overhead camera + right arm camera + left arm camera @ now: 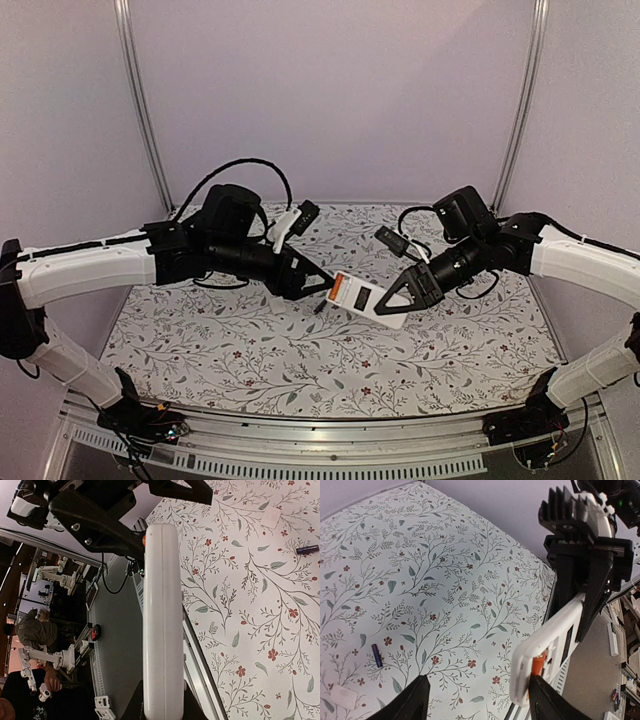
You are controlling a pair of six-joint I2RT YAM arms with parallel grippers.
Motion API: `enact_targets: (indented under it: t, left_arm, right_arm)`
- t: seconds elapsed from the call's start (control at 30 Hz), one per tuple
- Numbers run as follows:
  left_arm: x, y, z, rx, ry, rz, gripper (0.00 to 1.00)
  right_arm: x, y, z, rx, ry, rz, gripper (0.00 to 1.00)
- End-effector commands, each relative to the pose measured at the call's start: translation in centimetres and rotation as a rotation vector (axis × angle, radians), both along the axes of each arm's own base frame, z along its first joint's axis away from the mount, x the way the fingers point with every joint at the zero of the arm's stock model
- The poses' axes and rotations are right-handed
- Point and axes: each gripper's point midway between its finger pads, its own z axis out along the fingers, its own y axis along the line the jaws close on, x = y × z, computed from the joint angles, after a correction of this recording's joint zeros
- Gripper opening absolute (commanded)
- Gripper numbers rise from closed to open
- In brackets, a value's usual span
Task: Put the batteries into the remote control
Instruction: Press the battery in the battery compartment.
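Note:
My right gripper point(400, 296) is shut on one end of the white remote control point(365, 298) and holds it off the table, edge-on in the right wrist view point(162, 630), with the right gripper point(162, 711) clamped round its lower end. The remote's back point(555, 640) shows a recess with the orange-red battery point(537, 664) sitting in it. My left gripper point(480, 700) is open at the remote's free end; one fingertip point(545, 700) touches that end just below the orange battery. The black battery point(377, 656) lies on the flowered cloth, apart from both grippers, as the right wrist view also shows point(306, 549).
A small thin white cover piece point(343, 697) lies on the cloth near the black battery, the same cover piece point(272, 516) showing at the top right. The table's front rail point(300, 440) runs along the near edge. Metal posts point(140, 100) stand at the back corners.

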Motion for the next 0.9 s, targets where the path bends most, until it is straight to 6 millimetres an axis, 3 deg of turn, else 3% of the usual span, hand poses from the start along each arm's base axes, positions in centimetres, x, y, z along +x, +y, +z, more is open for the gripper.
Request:
enact_targets:
  t: [0.0,0.4,0.67,0.87]
  left_arm:
    - [0.1,0.3,1.8,-0.096,0.022,-0.030,0.68]
    - [-2.3,-1.0,2.5,-0.191,0.079,-0.165,0.71]
    - [-2.5,-1.8,1.4,-0.177,0.133,-0.192,0.58]
    - [-2.4,-2.3,0.8,-0.154,0.142,-0.192,0.55]
  right_arm:
    - [-1.6,-0.5,0.5,-0.005,-0.023,0.089,0.00]
    - [-1.5,-0.4,0.6,-0.004,-0.034,0.094,0.00]
    - [-1.9,-0.3,1.2,0.021,-0.037,0.114,0.00]
    - [-1.9,-0.2,1.5,0.027,-0.038,0.116,0.00]
